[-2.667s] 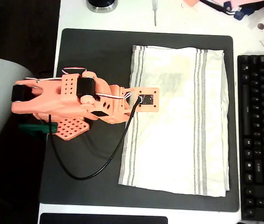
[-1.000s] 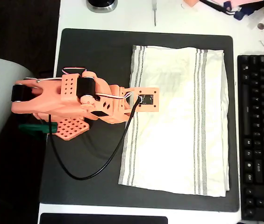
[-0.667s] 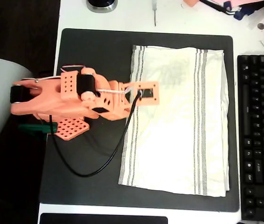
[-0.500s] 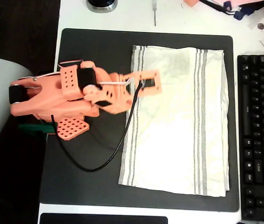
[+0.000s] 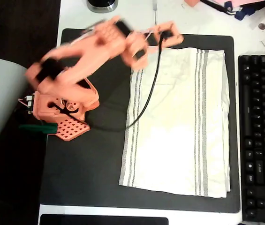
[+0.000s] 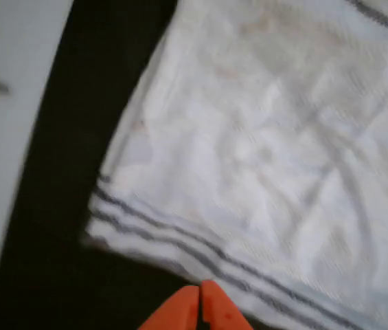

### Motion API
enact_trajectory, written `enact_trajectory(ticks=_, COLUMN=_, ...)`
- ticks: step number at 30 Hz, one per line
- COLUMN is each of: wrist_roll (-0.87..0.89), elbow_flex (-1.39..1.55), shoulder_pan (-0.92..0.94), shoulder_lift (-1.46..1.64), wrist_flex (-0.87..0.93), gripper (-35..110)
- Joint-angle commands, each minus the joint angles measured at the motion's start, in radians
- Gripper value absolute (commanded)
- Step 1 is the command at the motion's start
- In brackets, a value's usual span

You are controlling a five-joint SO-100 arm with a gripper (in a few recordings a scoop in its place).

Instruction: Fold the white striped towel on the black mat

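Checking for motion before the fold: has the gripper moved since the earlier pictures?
Yes. The gripper has swung toward the black mat's top edge, over the white striped towel's top-left corner.

The orange arm [image 5: 99, 47] is motion-blurred; towel [image 6: 262, 151] edges cut off.

Overhead view looks straight down on the black mat [image 5: 99, 178]; wrist view closely frames its towel [image 6: 262, 151] corner.

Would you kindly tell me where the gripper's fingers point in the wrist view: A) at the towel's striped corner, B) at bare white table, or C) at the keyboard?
A: the orange fingers, tips together, sit just below the white striped towel at its grey-striped corner on the black mat.
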Motion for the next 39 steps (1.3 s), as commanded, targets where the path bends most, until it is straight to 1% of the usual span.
enact_trajectory(ticks=1, wrist_roll=0.048, elbow_flex=-0.262, shoulder_pan=-0.048, shoulder_lift=-0.207, wrist_flex=0.035, gripper=0)
enact_trajectory(ticks=8, wrist_roll=0.196, elbow_flex=-0.652, shoulder_pan=-0.046, shoulder_lift=-0.554, wrist_flex=0.107, gripper=0)
enact_trajectory(ticks=13, wrist_roll=0.264, elbow_flex=-0.79, shoulder_pan=-0.005, shoulder_lift=-0.686, wrist_flex=0.109, gripper=0)
enact_trajectory(ticks=15, wrist_roll=0.267, elbow_flex=-0.802, shoulder_pan=0.014, shoulder_lift=-0.704, wrist_flex=0.097, gripper=1)
enact_trajectory(ticks=21, wrist_roll=0.258, elbow_flex=-0.785, shoulder_pan=0.066, shoulder_lift=-0.715, wrist_flex=0.081, gripper=11)
enact_trajectory(ticks=25, wrist_roll=0.244, elbow_flex=-0.735, shoulder_pan=0.078, shoulder_lift=-0.703, wrist_flex=0.037, gripper=18)
enact_trajectory(ticks=39, wrist_roll=0.229, elbow_flex=-0.681, shoulder_pan=0.097, shoulder_lift=-0.788, wrist_flex=-0.028, gripper=16)
